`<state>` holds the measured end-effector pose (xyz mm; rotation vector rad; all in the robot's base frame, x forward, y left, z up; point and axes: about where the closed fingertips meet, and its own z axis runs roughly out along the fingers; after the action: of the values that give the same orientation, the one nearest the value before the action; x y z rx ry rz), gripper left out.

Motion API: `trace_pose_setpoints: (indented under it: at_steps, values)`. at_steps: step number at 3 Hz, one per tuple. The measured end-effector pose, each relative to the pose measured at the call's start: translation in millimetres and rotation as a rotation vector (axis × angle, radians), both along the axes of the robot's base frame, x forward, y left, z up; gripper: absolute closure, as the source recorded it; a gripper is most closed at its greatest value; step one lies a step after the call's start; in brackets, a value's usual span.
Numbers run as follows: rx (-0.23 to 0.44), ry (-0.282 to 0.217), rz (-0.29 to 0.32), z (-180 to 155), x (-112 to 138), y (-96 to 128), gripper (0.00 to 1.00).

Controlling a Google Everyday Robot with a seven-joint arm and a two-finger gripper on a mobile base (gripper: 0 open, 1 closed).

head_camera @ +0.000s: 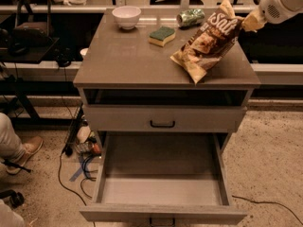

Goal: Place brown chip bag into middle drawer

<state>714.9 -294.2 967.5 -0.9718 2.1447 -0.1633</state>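
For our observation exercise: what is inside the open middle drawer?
The drawer shows only a bare floor; the strip just behind its front wall is hidden. The gripper, at upper right, holds the bag over the cabinet top.

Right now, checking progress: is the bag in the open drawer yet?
No, the tool at upper right holds the bag by its top edge over the tabletop, not in the drawer.
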Motion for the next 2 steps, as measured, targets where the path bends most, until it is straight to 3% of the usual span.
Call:
trace_pose_setpoints:
  at_steps: [1,2]
  values:
    - [0.000,0.000,0.000,0,0,0,1.00]
    - [0.065,0.037,0.079,-6,-34,17,1.00]
